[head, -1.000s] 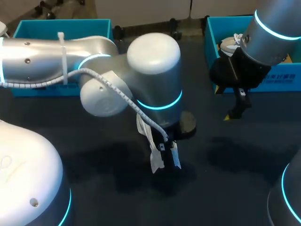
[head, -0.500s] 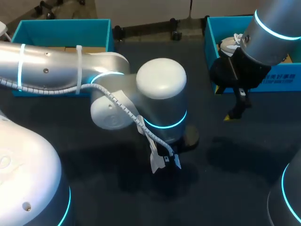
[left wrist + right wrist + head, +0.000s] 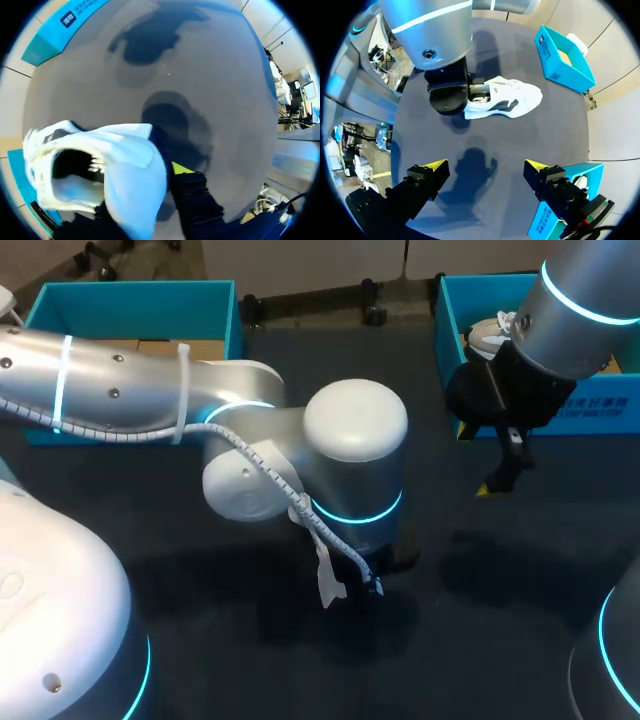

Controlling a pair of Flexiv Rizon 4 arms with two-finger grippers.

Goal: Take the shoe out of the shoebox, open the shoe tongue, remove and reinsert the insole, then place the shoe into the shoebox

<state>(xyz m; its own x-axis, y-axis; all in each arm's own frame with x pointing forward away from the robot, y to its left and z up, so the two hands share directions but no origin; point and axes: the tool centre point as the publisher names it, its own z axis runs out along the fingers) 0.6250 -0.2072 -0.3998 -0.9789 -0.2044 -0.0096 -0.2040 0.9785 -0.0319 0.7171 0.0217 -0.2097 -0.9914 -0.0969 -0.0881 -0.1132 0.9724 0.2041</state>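
A white shoe (image 3: 510,100) stands on its sole in the middle of the dark table, toe pointing away from my left arm. My left gripper (image 3: 472,98) stands straight down at the shoe's heel end, shut on a white flap at the shoe's opening (image 3: 135,175). In the left wrist view one yellow fingertip (image 3: 182,167) presses against that flap; the other is hidden by the shoe (image 3: 90,145). In the head view only a white scrap of shoe (image 3: 328,580) shows under the left wrist. My right gripper (image 3: 486,167) hangs open and empty above the table, beside the right shoebox (image 3: 450,340).
The blue shoebox at the back right holds another white shoe (image 3: 490,332). A second blue box (image 3: 130,300) stands at the back left. My left arm (image 3: 150,400) spans the table's left half. Bare dark table lies between the shoe and my right gripper (image 3: 483,460).
My left gripper has closed from wide open onto the shoe's flap and sunk a little lower. The left arm's wrist shifted slightly right. The right arm has kept still.
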